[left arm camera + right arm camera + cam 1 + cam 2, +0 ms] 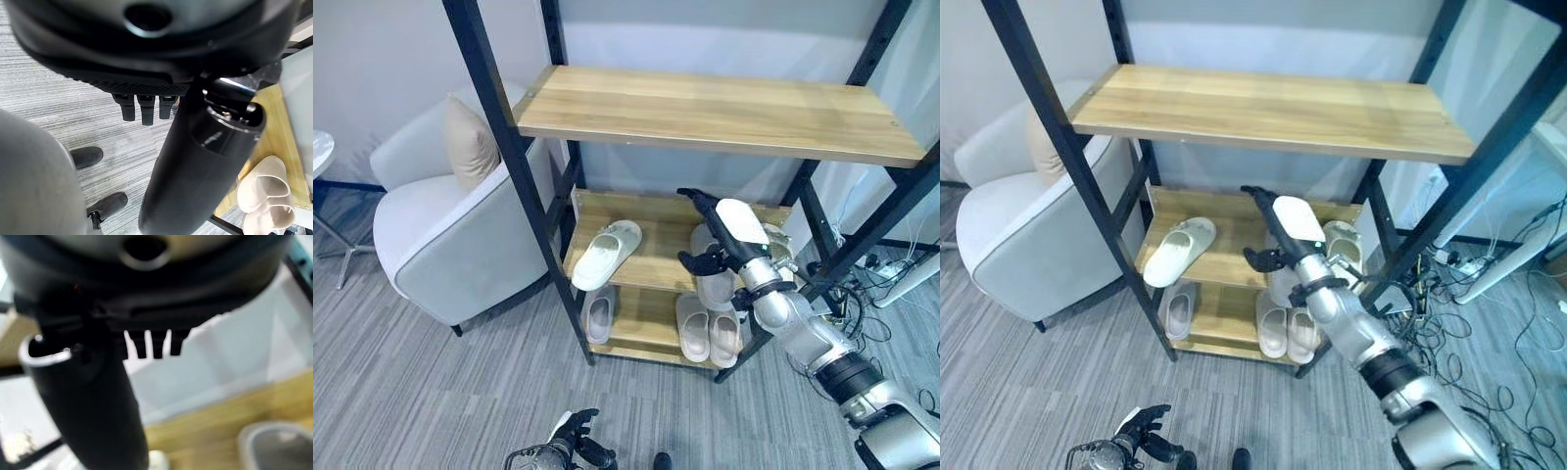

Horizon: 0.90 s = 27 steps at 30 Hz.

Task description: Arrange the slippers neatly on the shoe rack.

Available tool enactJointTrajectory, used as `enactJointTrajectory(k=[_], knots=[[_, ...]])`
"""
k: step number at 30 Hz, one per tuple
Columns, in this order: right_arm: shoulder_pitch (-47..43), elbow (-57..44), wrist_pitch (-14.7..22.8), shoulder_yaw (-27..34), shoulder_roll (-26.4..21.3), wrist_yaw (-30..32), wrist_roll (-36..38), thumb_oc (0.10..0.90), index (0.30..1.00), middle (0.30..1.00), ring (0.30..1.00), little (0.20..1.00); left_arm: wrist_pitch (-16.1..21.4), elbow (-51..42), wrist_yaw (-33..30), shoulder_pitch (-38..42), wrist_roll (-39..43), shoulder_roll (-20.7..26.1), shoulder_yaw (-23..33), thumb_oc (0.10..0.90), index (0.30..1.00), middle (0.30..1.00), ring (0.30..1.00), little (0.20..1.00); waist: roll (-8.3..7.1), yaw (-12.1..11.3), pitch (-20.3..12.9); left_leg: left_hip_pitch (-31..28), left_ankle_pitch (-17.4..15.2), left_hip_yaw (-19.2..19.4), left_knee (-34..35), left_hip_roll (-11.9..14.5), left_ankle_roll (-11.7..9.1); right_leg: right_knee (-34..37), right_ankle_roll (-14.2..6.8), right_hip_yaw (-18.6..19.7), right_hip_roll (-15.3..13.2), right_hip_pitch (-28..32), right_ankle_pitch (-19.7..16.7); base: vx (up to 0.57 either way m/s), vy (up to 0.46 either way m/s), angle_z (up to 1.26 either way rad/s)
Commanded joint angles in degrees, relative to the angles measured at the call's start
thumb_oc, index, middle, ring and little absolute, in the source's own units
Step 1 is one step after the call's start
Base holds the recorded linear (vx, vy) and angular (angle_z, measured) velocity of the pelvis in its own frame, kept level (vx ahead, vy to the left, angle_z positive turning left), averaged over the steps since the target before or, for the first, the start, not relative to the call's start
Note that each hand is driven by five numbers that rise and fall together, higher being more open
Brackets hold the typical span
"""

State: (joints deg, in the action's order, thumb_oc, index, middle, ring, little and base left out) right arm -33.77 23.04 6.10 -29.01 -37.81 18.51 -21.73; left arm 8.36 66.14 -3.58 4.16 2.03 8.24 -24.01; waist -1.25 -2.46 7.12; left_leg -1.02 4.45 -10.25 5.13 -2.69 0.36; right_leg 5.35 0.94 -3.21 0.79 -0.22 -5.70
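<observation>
Slippers sit on the two lower shelves of the shoe rack [724, 113], a black metal frame with wooden boards. On the middle shelf [646, 257] a white slipper [607, 253] lies slanted near the rack's left post, its heel hanging a little over the front edge. Toward the rack's right side on the same shelf lie a beige slipper [713, 286], whose heel shows below the right hand, and another beige slipper [1344, 240] just beyond the hand, both partly hidden by it. On the bottom shelf [641, 318] a single slipper [598, 315] lies near the left post and a beige pair [709, 331] lies side by side toward the right.

The right hand [729, 235] reaches in over the right part of the middle shelf, above the beige slippers. Its fingers [697, 201] stretch out straight toward the back of the rack and its thumb [700, 260] juts out to the side; it grips nothing, and whether it touches the slipper beneath cannot be told.

The left hand [570, 438] hangs low over the carpet in front of the rack, fingers loosely spread and holding nothing.

A white armchair [450, 230] with a tan cushion [470, 145] stands to the left of the rack.
</observation>
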Motion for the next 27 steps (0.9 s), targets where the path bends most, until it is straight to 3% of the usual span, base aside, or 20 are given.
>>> enactJointTrajectory(k=[1,22,23,24,27], knots=[[-9.0,2.1,0.0,2.9,-3.0,5.4,-0.9,0.800,0.900,0.900,0.900,0.900,1.2,3.5,-0.7,-0.7,-2.2,-0.4,-3.5,0.800,0.900,0.900,0.900,0.900,-3.39,-1.4,1.0,2.3,-7.1,2.4,-0.1,-1.0,2.0,-0.4,-2.6,1.5,-1.3,1.1,6.7,0.00,0.000,0.00],[-22.0,22.8,-2.8,-2.4,-4.1,8.4,1.0,0.800,0.900,0.900,0.900,0.900,2.2,2.6,-2.7,1.8,0.9,0.8,-4.9,0.800,0.900,0.900,0.900,0.900,-2.73,-2.4,3.8,5.8,-6.3,1.5,-0.1,-1.9,1.8,-0.4,-2.8,0.3,-2.3,-1.9,6.1,0.00,0.006,0.04],[-22.8,23.9,-2.8,-2.9,-4.0,8.5,1.2,0.552,0.528,0.528,0.528,0.528,2.2,2.5,-2.7,1.8,1.0,0.9,-4.9,0.800,0.900,0.900,0.900,0.900,-2.75,-2.5,3.8,6.0,-6.2,1.4,-0.1,-1.9,1.8,-0.4,-2.9,0.2,-2.3,-2.0,6.0,0.01,-0.002,0.06],[-23.5,25.4,-2.8,-3.3,-4.0,8.3,1.4,0.400,0.300,0.300,0.300,0.300,2.3,2.6,-2.8,1.9,1.0,0.9,-5.0,0.800,0.900,0.900,0.900,0.900,-2.75,-2.6,3.8,6.1,-6.2,1.4,-0.1,-2.0,1.7,-0.4,-2.9,0.1,-2.3,-2.0,6.1,0.01,-0.006,0.10],[-24.7,27.3,-2.5,-4.9,-3.6,7.9,2.1,0.400,0.300,0.300,0.300,0.300,2.4,2.8,-3.1,2.1,1.5,1.1,-4.9,0.800,0.900,0.900,0.900,0.900,-2.78,-2.9,3.7,6.1,-6.2,1.3,-0.1,-2.0,1.6,-0.4,-2.9,-0.1,-2.4,-2.0,6.1,0.02,-0.005,0.11]])
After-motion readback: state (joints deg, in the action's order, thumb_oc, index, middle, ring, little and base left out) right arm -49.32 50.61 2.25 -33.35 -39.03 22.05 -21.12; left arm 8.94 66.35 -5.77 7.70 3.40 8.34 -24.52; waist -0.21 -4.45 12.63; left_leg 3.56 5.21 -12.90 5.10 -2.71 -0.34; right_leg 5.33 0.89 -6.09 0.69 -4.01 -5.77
